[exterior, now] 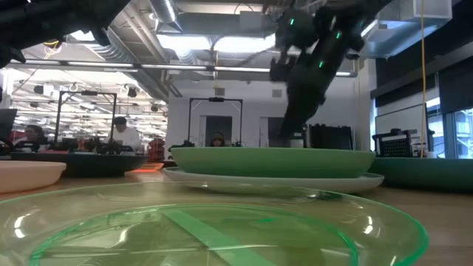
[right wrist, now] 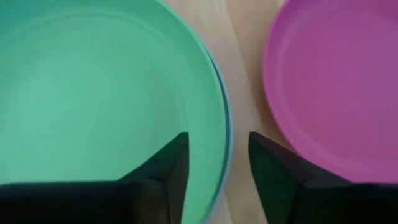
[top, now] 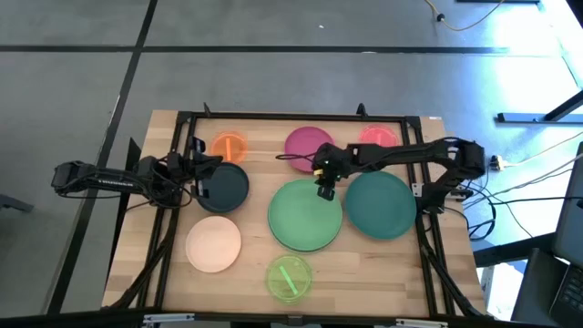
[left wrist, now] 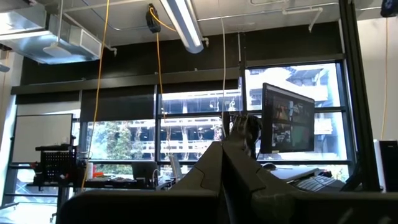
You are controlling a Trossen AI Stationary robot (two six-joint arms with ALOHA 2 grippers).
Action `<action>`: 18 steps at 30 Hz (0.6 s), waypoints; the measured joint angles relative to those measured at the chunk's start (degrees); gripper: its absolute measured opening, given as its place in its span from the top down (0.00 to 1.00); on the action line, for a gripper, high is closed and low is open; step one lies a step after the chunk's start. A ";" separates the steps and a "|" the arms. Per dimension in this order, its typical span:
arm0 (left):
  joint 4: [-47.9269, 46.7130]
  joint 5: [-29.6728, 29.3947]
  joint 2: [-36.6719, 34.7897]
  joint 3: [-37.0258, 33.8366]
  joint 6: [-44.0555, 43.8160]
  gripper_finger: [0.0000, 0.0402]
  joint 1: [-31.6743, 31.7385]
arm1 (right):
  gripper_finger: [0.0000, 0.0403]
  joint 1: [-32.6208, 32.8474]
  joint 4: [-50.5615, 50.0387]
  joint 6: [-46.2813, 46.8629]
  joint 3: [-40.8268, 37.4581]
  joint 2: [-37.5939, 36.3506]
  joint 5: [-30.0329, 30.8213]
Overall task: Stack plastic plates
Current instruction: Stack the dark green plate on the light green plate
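The large green plate [top: 305,217] lies on the pale grey-blue plate [exterior: 222,179] at the table's middle. The teal plate [top: 381,206] lies to its right. The magenta plate [top: 308,144] is behind it, with the pink-red plate [top: 378,137] at the far right. The orange plate [top: 228,146], navy plate [top: 224,188] and peach plate [top: 214,244] are on the left. The lime plate [top: 289,278] is at the near edge. My right gripper [right wrist: 217,155] is open and points down over the green plate's far rim. My left gripper [top: 202,166] is shut, level, above the navy plate's far left edge. My right gripper comes from above, pointing down, and straddles the green plate's far rim [right wrist: 214,134]. One finger [right wrist: 168,165] is over the plate's inside and the other [right wrist: 273,165] over the bare wood toward the magenta plate. The fingers do not touch the rim.
A dark metal frame [top: 301,117] runs around the wooden tabletop. Bare wood [top: 364,273] shows at the near right, between the lime plate and the frame. In the low view, people and desks show in the room behind the table.
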 joint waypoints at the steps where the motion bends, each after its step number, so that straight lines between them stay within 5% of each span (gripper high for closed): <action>1: 0.01 0.00 -0.01 0.00 0.00 1.00 0.00 | 0.57 0.03 -2.36 -0.29 0.82 -1.40 -0.06; 10: 0.01 0.00 0.00 0.00 -0.33 1.00 0.01 | 0.54 0.00 -18.86 -2.82 -2.33 -16.71 1.49; 18: 0.02 -0.02 0.01 0.00 -0.31 1.00 0.01 | 0.55 -3.07 -21.48 -4.75 -12.43 -23.84 7.56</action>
